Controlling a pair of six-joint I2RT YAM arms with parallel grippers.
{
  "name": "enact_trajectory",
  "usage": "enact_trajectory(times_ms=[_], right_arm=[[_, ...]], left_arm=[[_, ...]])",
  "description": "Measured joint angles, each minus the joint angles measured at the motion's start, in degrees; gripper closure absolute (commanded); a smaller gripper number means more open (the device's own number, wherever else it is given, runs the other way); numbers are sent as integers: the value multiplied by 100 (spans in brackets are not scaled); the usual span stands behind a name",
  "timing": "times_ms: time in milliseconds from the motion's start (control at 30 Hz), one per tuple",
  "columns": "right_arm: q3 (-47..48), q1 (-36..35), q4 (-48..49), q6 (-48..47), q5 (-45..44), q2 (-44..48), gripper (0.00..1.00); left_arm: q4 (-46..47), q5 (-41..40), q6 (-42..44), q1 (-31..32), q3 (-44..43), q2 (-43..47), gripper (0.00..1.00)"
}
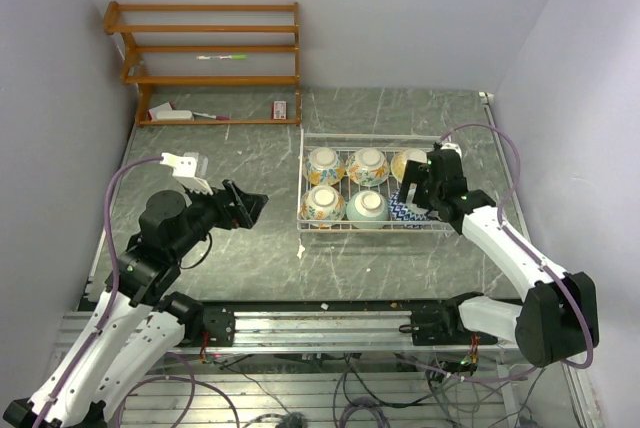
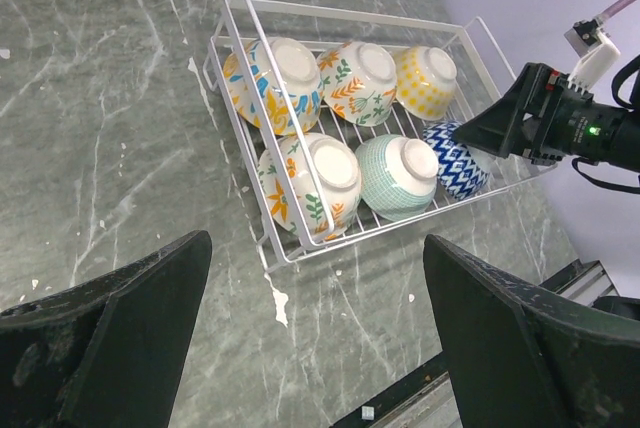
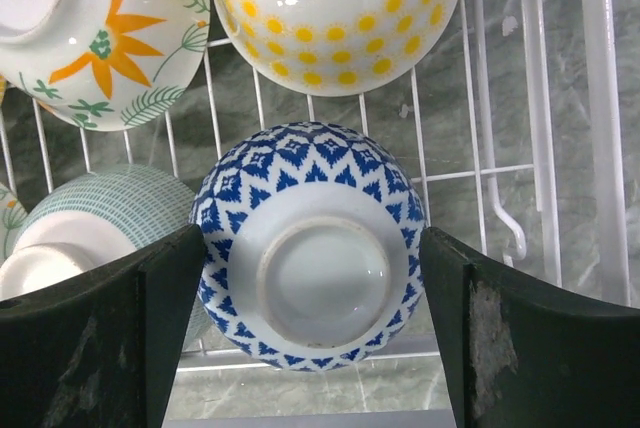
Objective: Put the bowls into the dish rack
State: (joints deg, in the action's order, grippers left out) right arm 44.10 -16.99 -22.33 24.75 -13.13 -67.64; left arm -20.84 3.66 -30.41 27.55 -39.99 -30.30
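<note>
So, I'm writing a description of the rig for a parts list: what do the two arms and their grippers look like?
The left arm and right arm both have white link shells with black joints, and a lilac cable loops alongside each. The left gripper and right gripper are black, with broad wedge-shaped fingers scuffed pale at the edges. A small green light glows near the right wrist.

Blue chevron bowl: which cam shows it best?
Right wrist. The blue chevron bowl fills mid-frame, upside down in the dish rack, flanked by the right gripper. Left wrist shows it small at a rack corner, partly behind that gripper. Top view: mostly hidden under that gripper.
</note>
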Motion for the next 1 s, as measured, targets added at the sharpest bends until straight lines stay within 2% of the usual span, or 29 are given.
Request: enact_trajectory(times_ms=[67, 167, 333, 467, 767, 800, 833, 867, 900, 1000], right_arm=[[-94, 94, 131, 17, 175, 61, 22], [-155, 153, 216, 17, 321, 122, 38], [-155, 245, 352, -15, 328, 160, 55], [-155, 269, 323, -37, 199, 262, 64], [-37, 269, -107, -138, -240, 570, 68], [-24, 269, -157, -144, -278, 577, 64], [-22, 269, -181, -149, -302, 579, 54], [-22, 269, -210, -153, -310, 579, 35], [-22, 269, -232, -157, -304, 579, 5], [-22, 269, -236, -173, -144, 603, 0]], left_arm=[[0, 0, 0, 0, 0, -33, 2], [2, 0, 0, 0, 0, -85, 2], [4, 0, 0, 0, 0, -138, 2], [4, -4, 0, 0, 0, -157, 2], [4, -44, 2, 0, 0, -208, 2], [4, -46, 4, 0, 0, -210, 2], [4, -46, 4, 0, 0, -212, 2], [4, -46, 4, 0, 0, -214, 2], [4, -46, 2, 0, 0, -216, 2], [4, -48, 4, 0, 0, -229, 2]])
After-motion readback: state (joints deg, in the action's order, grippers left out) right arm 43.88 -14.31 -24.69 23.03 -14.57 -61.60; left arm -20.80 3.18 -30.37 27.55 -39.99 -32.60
